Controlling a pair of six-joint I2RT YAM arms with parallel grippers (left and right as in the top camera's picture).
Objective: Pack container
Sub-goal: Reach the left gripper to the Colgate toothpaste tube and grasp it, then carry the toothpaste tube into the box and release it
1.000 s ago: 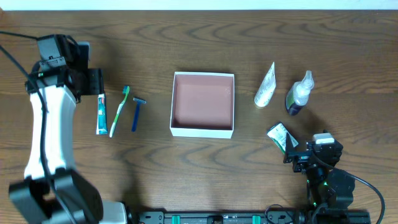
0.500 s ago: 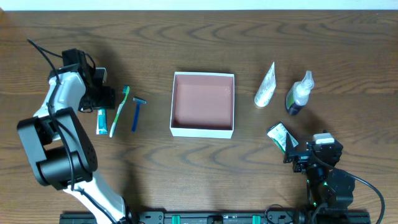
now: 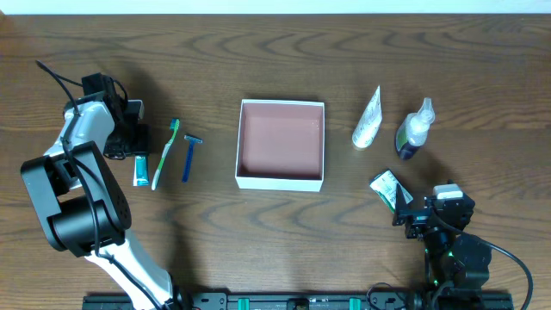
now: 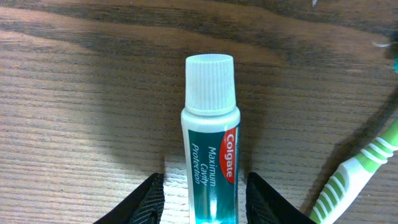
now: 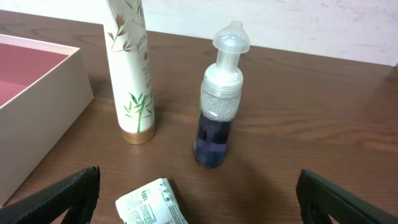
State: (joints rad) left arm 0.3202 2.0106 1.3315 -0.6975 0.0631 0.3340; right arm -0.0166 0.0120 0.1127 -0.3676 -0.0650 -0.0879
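The container [image 3: 281, 143], a shallow square box with white walls and a pink inside, lies empty at mid-table; its corner shows in the right wrist view [image 5: 37, 93]. A teal toothpaste tube [image 3: 140, 164] with a white cap lies left of it, beside a green toothbrush [image 3: 165, 153] and a blue razor [image 3: 188, 155]. My left gripper [image 3: 129, 136] is low over the tube's cap end, open, its jaws straddling the tube [image 4: 210, 155] with gaps on both sides. My right gripper [image 3: 411, 213] rests open and empty at the front right.
Right of the box lie a white bamboo-print tube [image 3: 367, 119], a clear pump bottle of blue liquid [image 3: 414, 129] and a small white sachet [image 3: 387, 188]. In the right wrist view the tube [image 5: 130, 68], bottle [image 5: 219, 99] and sachet [image 5: 152, 202] lie ahead of the fingers.
My left arm has swung down from high over the table's left side to the toothpaste tube, its jaws now around the tube. The right arm has not moved.
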